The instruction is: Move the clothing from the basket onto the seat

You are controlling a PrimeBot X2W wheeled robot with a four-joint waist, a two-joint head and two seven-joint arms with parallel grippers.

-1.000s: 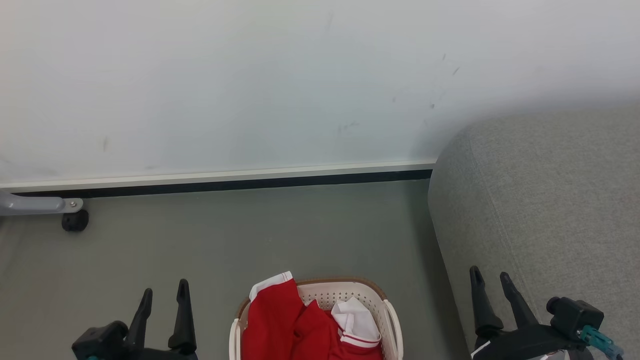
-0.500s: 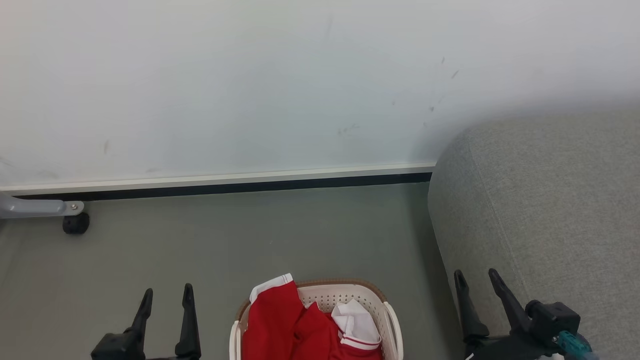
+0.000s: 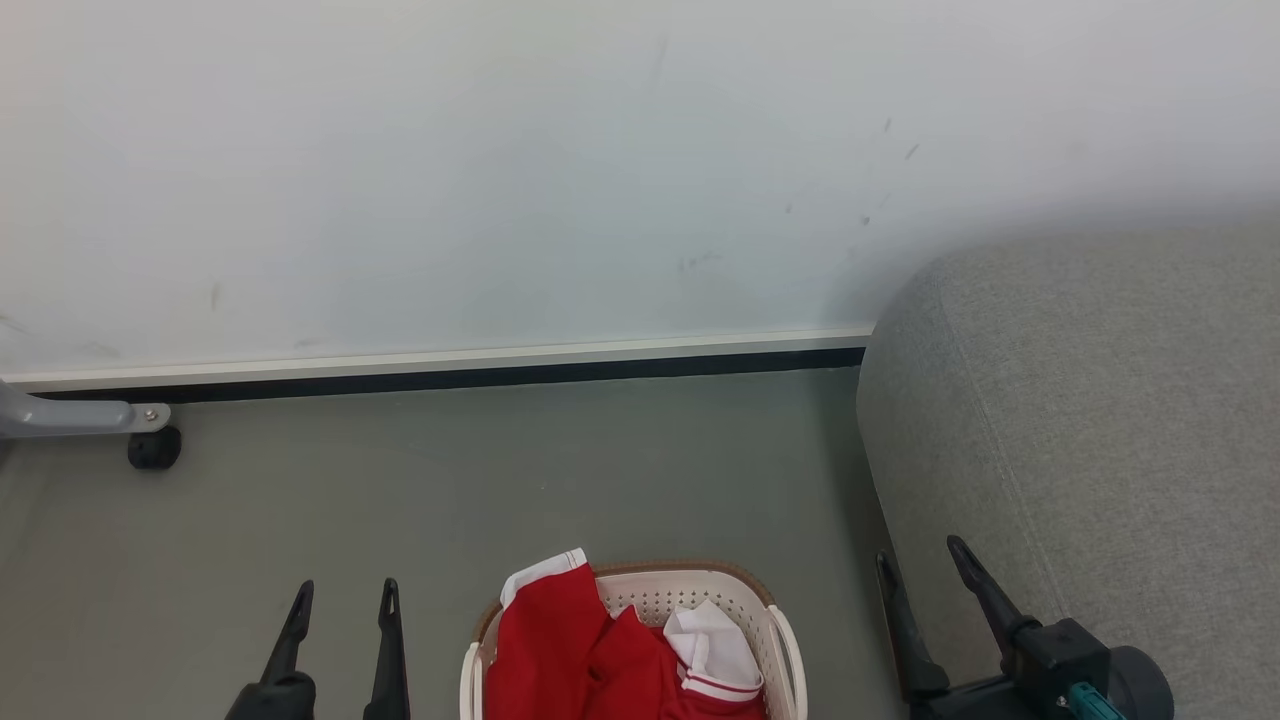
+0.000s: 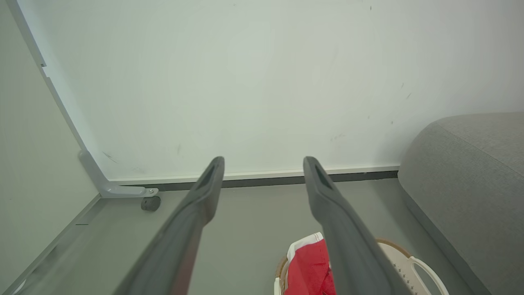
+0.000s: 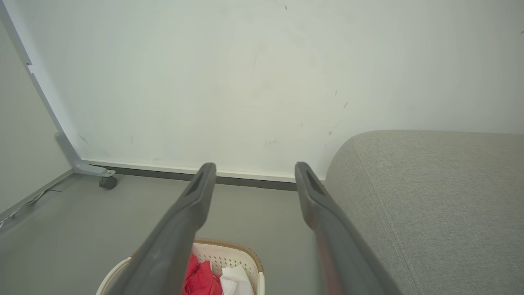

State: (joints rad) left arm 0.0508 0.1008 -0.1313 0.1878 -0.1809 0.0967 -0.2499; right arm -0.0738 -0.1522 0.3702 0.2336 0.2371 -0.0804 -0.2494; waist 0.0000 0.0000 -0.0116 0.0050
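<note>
The red clothing [image 3: 565,645] lies heaped in the laundry basket [image 3: 655,592], beside the grey seat [image 3: 1100,400]. The left tool [image 3: 345,588] and right tool [image 3: 918,552] flank it, both released and empty. The next move should be a steep descent to pinch a thick fold, clear of the rim.

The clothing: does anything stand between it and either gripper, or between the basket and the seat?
Nothing visible does. The clothing lies uncovered in the open-topped basket, between the left gripper and right gripper; only a strip of floor separates basket from seat.

Red clothing [image 3: 590,650] heaped in basket [image 3: 690,582] beside grey seat [image 3: 1100,420].
</note>
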